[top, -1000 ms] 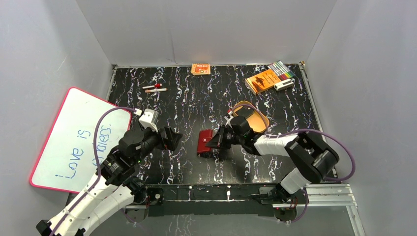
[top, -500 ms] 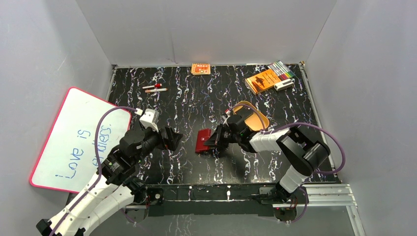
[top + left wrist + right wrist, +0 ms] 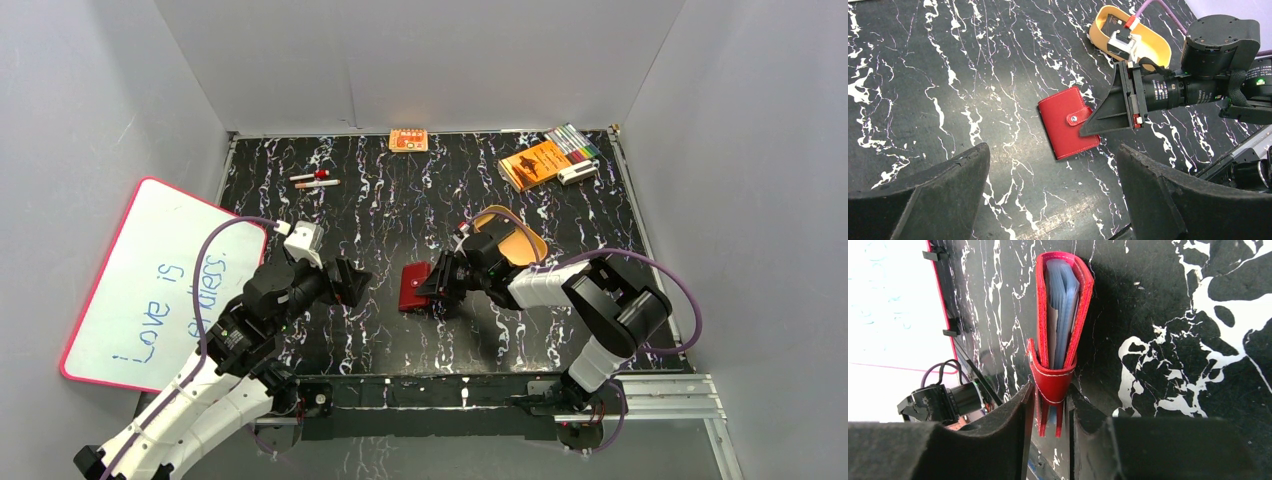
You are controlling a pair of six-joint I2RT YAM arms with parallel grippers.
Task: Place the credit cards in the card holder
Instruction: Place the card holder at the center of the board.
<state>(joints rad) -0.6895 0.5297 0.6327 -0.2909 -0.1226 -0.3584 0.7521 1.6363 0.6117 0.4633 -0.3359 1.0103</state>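
The card holder (image 3: 1060,315) lies closed, tab end between right hand's (image 3: 1051,395) narrowly parted fingers; grip unclear.

- card holder (image 3: 1068,129): red leather-like skin showing soft sheen; pale stitching running along tab edge.
- snap stud (image 3: 1074,119): gleaming like polished metal.
- sleeves (image 3: 1064,300): looking like pale bluish translucent plastic.
- table (image 3: 948,75): black marble-look top, white-veined, reflecting light, glossy.
- tray (image 3: 1155,47): tan, appearing smooth, plastic-like.
- left gripper (image 3: 1053,165) pads (image 3: 928,195): looking matt black, grainy, foam-like.
- whiteboard (image 3: 150,270): white face shining glossy.
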